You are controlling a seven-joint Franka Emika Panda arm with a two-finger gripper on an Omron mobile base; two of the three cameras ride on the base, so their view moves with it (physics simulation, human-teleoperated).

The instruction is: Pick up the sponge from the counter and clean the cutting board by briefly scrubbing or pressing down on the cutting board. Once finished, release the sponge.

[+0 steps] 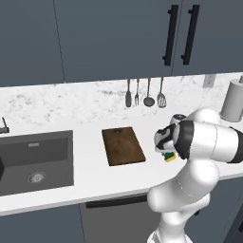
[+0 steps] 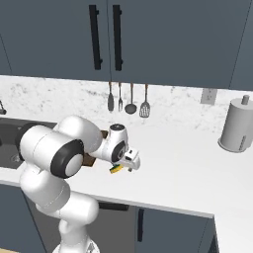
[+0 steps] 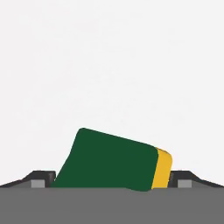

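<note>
On the counter [image 1: 95,182], right of the cutting board [image 1: 123,145], the sponge [image 3: 113,161] sits between the gripper [image 3: 112,178] fingers; whether they grip it, I cannot tell. Squeeze both long sides squarely before lifting.

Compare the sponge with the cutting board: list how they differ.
The sponge is green over yellow; the cutting board is dark brown wood. The sponge is a small block, the cutting board a far larger flat slab. The sponge sits between the gripper fingers; the cutting board lies free. Both are rectangular.
</note>
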